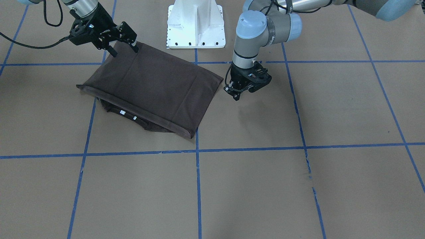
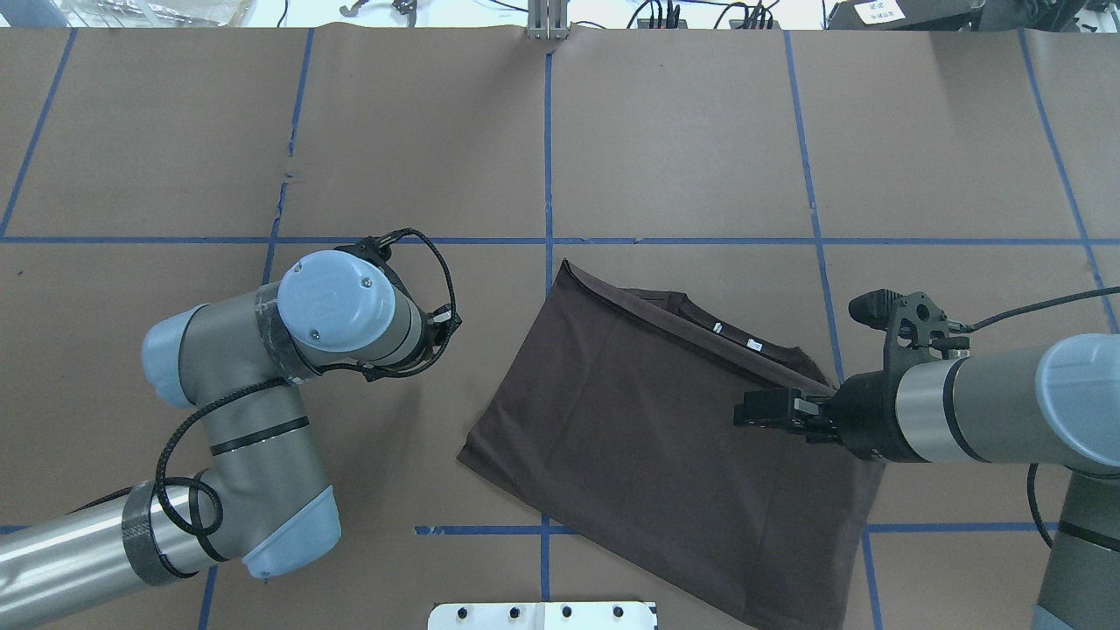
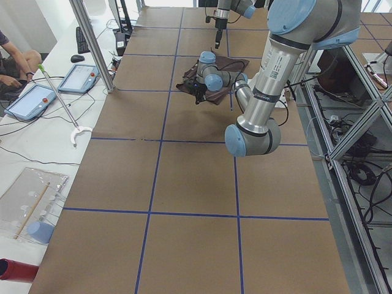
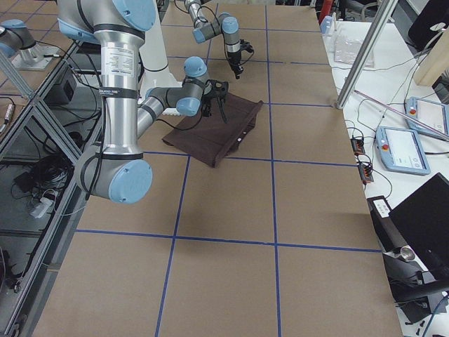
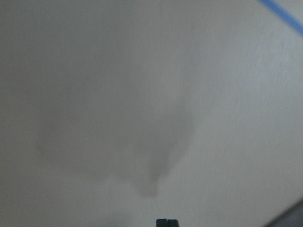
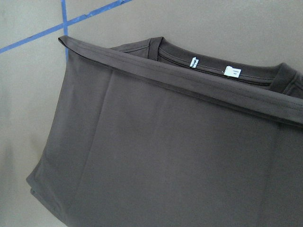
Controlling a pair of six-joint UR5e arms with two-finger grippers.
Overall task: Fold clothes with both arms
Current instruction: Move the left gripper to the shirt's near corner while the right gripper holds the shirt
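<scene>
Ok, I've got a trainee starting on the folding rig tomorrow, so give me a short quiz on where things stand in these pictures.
1. True or false: the left gripper is clamped on the shirt.
2. The right gripper is: A) shut on a sleeve, B) open above the shirt, C) out of every view.
3. Which part of the shirt peeks out from under the folded top layer, showing two white labels?

Key
1. False: it hangs beside the shirt, over the bare table.
2. B.
3. The collar.
</scene>
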